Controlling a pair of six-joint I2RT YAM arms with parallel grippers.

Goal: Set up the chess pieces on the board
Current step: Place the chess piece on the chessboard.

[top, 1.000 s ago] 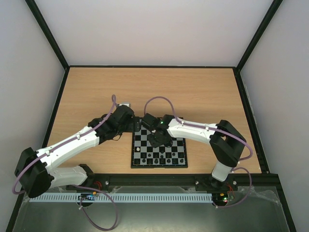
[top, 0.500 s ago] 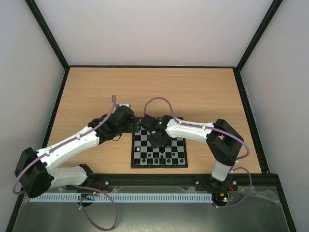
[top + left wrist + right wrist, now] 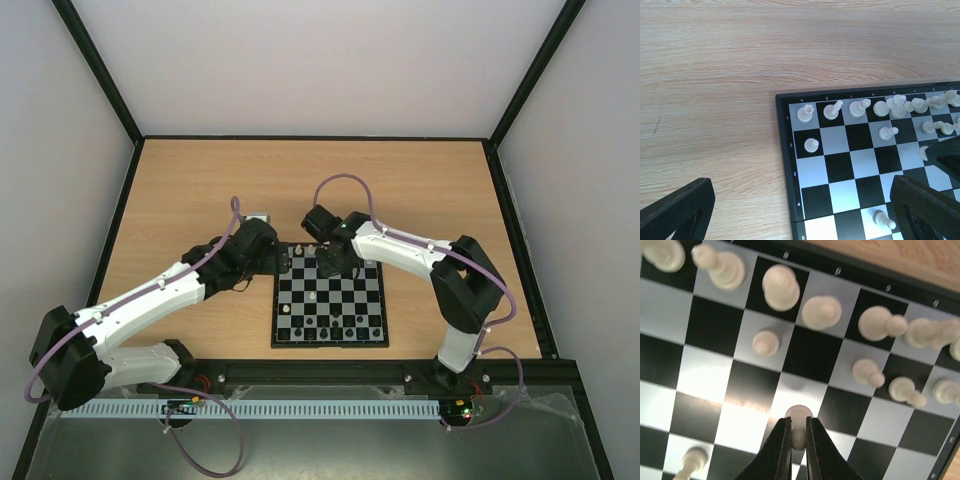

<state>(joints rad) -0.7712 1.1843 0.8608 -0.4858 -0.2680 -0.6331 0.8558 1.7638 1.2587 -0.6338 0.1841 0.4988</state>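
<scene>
Top view alone: bench (image 3: 400,190) carries board (image 3: 330,344) near arm bases, black pieces (image 3: 325,328) on near rows, both arms reaching over far edge.
Left wrist view: cream pieces (image 3: 858,107) crowd far rows; left gripper (image 3: 801,185) spread wide, holding nothing, over board corner.
Right wrist view only: right gripper (image 3: 798,427) pinching cream pawn (image 3: 798,416) over board.

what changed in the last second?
Right end effector moved from mid-board toward the far edge of the board and shut on a white pawn. Left end effector stayed open beside the board's far-left corner. The board itself did not shift.
</scene>
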